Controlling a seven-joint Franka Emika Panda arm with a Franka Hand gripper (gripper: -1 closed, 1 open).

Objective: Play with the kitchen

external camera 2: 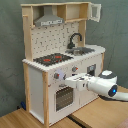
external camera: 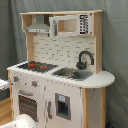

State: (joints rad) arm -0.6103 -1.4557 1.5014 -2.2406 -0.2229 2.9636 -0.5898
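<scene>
The kitchen [external camera: 60,82] is a white and light-wood toy unit seen in both exterior views. On its top are a black stovetop [external camera: 35,65] with red burners, a sink [external camera: 72,73] and a black faucet [external camera: 85,59]. A grey hood [external camera 2: 49,21] hangs under the top shelf. In the second exterior view my white arm [external camera 2: 102,84] reaches in from the right. My gripper [external camera 2: 66,80] hovers in front of the kitchen, just below a knob [external camera 2: 57,76] and above the oven door [external camera 2: 62,97]. Only a white part of the arm [external camera: 22,121] shows at the first exterior view's bottom edge.
The microwave door [external camera 2: 95,11] at the upper right stands swung open. A grey curtain [external camera 2: 12,50] hangs behind the unit. The kitchen [external camera 2: 55,75] stands on a wooden surface [external camera 2: 50,120]. A rounded counter end [external camera: 102,79] sticks out beside the sink.
</scene>
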